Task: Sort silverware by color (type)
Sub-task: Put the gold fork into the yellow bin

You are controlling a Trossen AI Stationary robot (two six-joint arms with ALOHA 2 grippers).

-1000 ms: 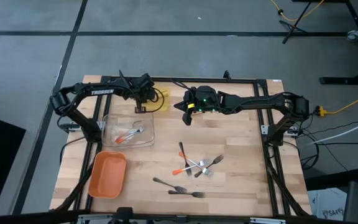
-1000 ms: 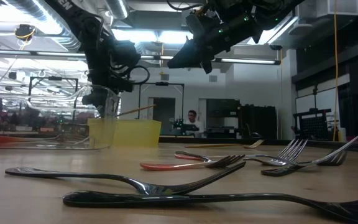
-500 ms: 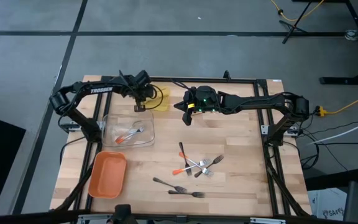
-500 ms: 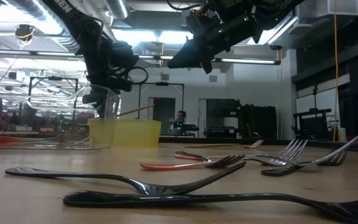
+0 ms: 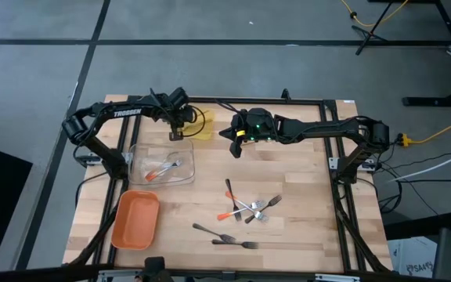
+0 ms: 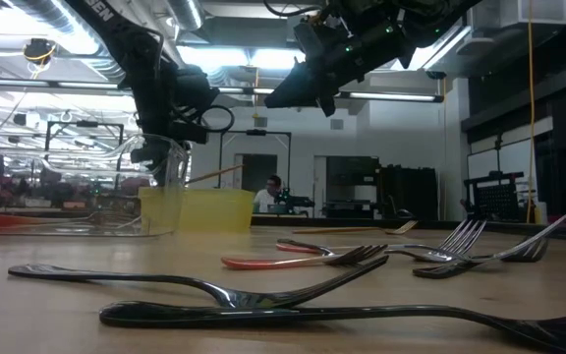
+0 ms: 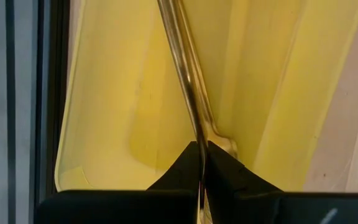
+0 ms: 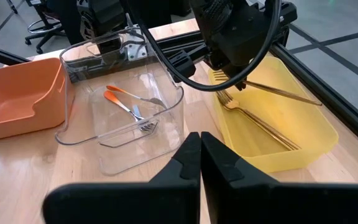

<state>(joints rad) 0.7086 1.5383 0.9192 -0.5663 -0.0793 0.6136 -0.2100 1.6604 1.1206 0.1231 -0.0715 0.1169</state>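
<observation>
Your left gripper (image 8: 232,78) hangs over the yellow tray (image 8: 309,146), pinched tight on a thin tan utensil (image 7: 188,87) that slants down into that tray. It looks light, stiff and smooth, so it could turn or slip; a pinch on the flat middle of the handle seems best to me. Your right gripper (image 8: 199,149) waits near the yellow tray, on its table side, with its fingers pressed together and nothing between them. Inside the yellow tray lies a tan fork (image 8: 253,121). Right next to the yellow tray stands the clear tray (image 5: 160,167), and in it are shiny utensils with orange handles (image 8: 129,102). Past the clear tray, farther from the yellow one, sits the orange tray (image 5: 135,220); you can see nothing in it. Well away from the yellow tray, loose forks (image 5: 249,207) lie in a small heap on the table (image 5: 304,180), and two dark forks (image 5: 225,237) lie just beyond them.
</observation>
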